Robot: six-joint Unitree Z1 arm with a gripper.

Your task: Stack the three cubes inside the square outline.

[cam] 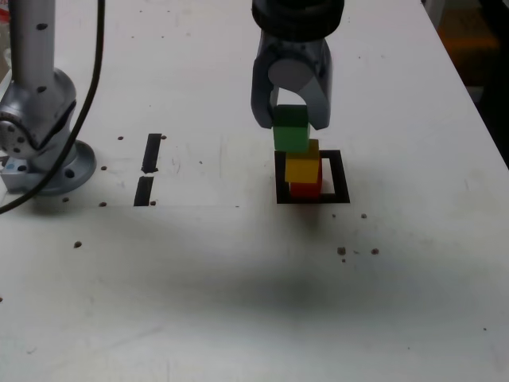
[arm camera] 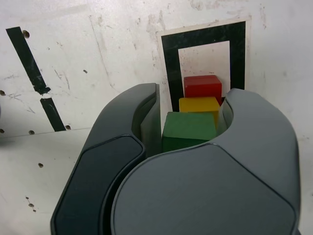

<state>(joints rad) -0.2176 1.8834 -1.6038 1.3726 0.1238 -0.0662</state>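
The gripper [cam: 291, 119] is clamped on the green cube [cam: 290, 129]; right under it sits the yellow cube [cam: 302, 164] on the red cube [cam: 305, 188], inside the square outline [cam: 337, 174] on the desk [cam: 238, 278]; green looks a little off to the exterior view's left of yellow.

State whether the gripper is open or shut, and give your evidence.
Shut on the green cube: the gripper has a finger on either side of it in both views, above the yellow cube.
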